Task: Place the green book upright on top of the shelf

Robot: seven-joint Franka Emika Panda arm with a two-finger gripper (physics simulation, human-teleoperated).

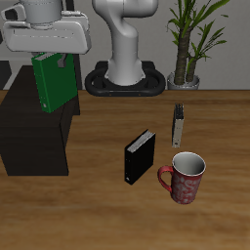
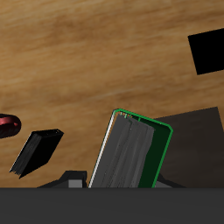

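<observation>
The green book (image 1: 54,84) is bright green with pale page edges and hangs upright in my gripper (image 1: 57,61), which is shut on its upper part. It sits just above the flat top of the shelf (image 1: 29,132), a large dark cabinet at the table's side, near the edge that faces the table's middle. I cannot tell whether the book touches the top. In the wrist view the green book (image 2: 131,156) fills the space between my fingers (image 2: 74,182), with the dark shelf top (image 2: 197,140) beside it.
A black book (image 1: 139,157) stands upright mid-table and also shows in the wrist view (image 2: 35,150). A thin grey-brown book (image 1: 178,125) stands farther back. A red mug (image 1: 185,177) is near the front edge. A potted plant (image 1: 187,44) and the robot base (image 1: 125,80) are at the back.
</observation>
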